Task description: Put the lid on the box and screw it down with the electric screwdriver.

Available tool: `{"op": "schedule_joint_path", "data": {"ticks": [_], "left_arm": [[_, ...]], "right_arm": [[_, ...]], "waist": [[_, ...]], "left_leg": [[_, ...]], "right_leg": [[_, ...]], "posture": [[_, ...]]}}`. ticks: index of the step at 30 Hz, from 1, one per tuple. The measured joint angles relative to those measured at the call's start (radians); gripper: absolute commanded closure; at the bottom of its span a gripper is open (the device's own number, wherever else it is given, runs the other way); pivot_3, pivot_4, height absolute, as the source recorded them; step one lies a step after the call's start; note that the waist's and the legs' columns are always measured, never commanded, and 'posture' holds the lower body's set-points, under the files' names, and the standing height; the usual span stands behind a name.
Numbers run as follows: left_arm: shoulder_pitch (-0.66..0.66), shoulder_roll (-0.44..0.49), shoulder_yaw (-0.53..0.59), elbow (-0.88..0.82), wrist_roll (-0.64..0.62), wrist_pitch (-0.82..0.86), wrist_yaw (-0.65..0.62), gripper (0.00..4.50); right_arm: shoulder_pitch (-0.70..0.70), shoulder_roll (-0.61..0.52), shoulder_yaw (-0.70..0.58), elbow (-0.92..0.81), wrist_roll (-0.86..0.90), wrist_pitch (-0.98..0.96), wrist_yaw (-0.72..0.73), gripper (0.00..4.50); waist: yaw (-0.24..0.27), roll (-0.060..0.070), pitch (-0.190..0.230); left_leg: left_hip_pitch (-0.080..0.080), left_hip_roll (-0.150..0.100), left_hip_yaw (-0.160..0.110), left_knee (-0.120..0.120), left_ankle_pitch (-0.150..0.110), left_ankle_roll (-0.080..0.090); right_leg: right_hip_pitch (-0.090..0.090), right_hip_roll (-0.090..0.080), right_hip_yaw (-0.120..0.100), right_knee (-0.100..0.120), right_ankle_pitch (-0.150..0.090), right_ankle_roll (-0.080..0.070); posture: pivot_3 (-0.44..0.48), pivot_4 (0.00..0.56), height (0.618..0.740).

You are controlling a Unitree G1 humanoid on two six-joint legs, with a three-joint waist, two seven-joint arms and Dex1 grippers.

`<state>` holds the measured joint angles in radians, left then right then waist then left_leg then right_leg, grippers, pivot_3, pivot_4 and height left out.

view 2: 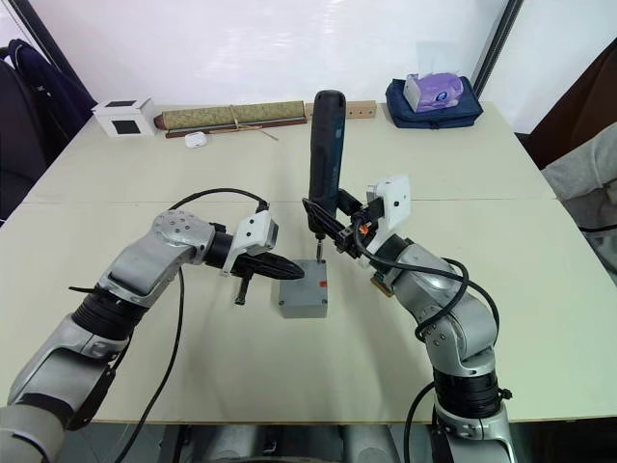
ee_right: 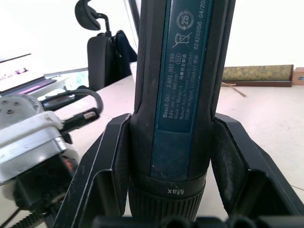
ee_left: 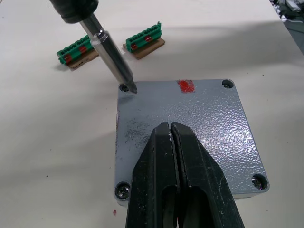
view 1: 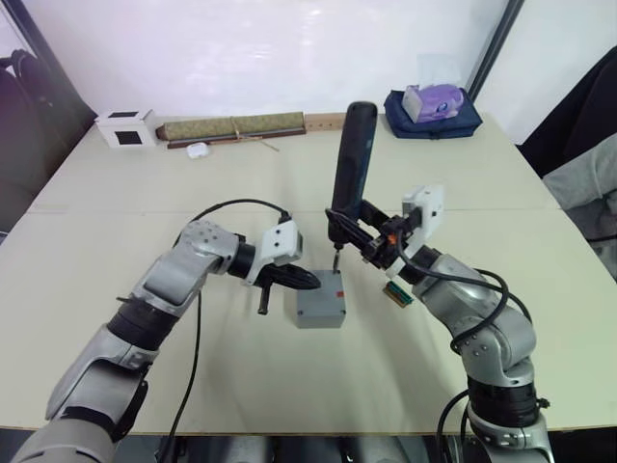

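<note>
The grey box (view 1: pixel 320 311) sits mid-table with the flat grey lid (ee_left: pixel 190 123) on top of it, a red mark near the lid's right edge. My left gripper (view 1: pixel 307 281) is shut and empty, its tips hovering over the lid. My right gripper (view 1: pixel 352 224) is shut on the dark blue electric screwdriver (view 1: pixel 351 159), holding it nearly upright. The metal bit (ee_left: pixel 114 57) stands in one far corner hole of the lid. Screw heads show in the lid's two left corners.
Two small green circuit boards (ee_left: pixel 142 40) lie just right of the box, near my right wrist. Along the table's far edge stand a white cube with a black face (view 1: pixel 126 128), a long wooden roll (view 1: pixel 231 127) and a dark blue bag holding a purple tissue pack (view 1: pixel 432 108).
</note>
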<state>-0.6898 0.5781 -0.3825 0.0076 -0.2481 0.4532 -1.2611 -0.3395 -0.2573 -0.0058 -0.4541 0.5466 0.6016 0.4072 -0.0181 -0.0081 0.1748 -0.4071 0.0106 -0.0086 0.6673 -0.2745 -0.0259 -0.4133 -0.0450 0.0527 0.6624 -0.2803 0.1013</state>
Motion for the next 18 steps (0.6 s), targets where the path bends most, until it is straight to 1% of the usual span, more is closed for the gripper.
{"op": "schedule_joint_path", "data": {"ticks": [11, 18], "left_arm": [[-0.001, 0.003, 0.000, -0.001, 0.000, 0.013, -0.005, 4.50], [-0.003, 0.008, 0.000, 0.012, 0.002, 0.013, -0.018, 4.50]], "right_arm": [[0.029, -0.001, 0.041, 0.062, -0.096, -0.154, 0.018, 2.68], [0.080, -0.017, 0.060, 0.027, -0.111, -0.184, 0.029, 2.68]], "waist": [[0.002, 0.000, 0.000], [0.003, -0.001, -0.002]], "left_leg": [[0.003, 0.000, 0.000, 0.000, 0.000, 0.000], [0.008, 0.000, 0.000, 0.000, 0.000, 0.000]], "right_leg": [[0.004, 0.000, 0.000, -0.001, 0.000, 0.000], [0.009, 0.000, 0.000, -0.001, 0.000, 0.000]], "posture": [[0.000, 0.150, 0.740], [0.000, 0.150, 0.740]]}}
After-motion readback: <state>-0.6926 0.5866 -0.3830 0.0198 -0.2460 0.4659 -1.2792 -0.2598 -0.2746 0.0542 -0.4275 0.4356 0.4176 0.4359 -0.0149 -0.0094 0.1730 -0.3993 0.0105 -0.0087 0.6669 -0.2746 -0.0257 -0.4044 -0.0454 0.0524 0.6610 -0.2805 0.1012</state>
